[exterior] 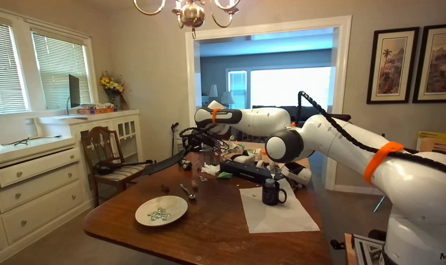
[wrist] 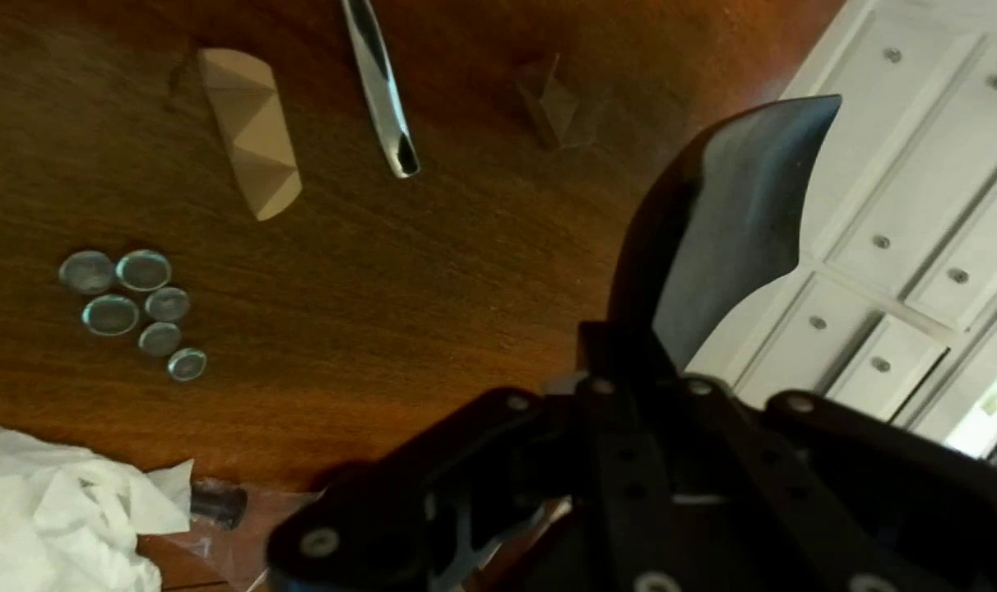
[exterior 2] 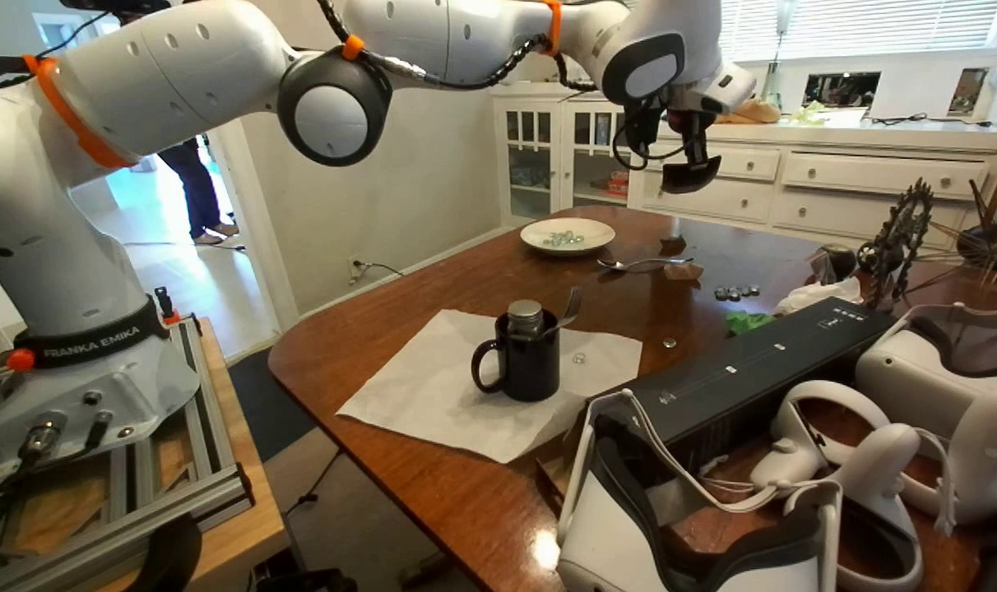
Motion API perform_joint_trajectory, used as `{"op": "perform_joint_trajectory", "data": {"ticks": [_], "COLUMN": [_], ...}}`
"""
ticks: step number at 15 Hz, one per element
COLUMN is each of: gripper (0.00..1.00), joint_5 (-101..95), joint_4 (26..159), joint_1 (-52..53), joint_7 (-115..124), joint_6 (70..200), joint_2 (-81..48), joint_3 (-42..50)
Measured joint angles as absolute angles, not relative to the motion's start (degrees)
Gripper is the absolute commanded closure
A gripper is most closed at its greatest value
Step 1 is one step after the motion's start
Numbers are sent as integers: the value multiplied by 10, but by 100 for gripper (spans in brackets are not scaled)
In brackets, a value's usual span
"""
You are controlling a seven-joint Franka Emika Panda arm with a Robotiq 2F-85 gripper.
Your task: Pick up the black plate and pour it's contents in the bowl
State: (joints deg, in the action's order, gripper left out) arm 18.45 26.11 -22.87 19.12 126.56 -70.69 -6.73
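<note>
Black plate [wrist: 730, 214], curved in outline, is held in the air, raised off the wooden table [exterior: 208, 232]. The gripper [wrist: 626, 353] has its fingers drawn together, pinching the plate at 1 end; the rest of its length projects free. Exact tilt of the plate cannot be told. The white bowl [exterior: 176, 204] rests flat on the table in both exterior views, well apart from the plate. The contents [exterior: 159, 214], a cluster of clear, greenish glass pieces, lie inside the bowl. In the wrist view, 6 glass discs [wrist: 110, 315] lie grouped on the wood, near a tan folded piece [wrist: 253, 136]. A spoon [exterior 2: 642, 265] lies near the bowl. A black mug [exterior 2: 533, 366] stands upright on a white sheet [exterior 2: 433, 395], with a metal-lidded jar [exterior 2: 525, 317] at its mouth; 1 glass bead [exterior 2: 579, 358] lies on the sheet beside it.
</note>
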Motion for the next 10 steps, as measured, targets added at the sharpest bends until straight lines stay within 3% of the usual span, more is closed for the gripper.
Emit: {"op": "perform_joint_trajectory", "data": {"ticks": [10], "gripper": [98], "joint_5": [325], "joint_4": [260], "joint_1": [-251], "joint_7": [-27], "joint_6": [1461], "joint_2": [-804], "joint_3": [-266]}}
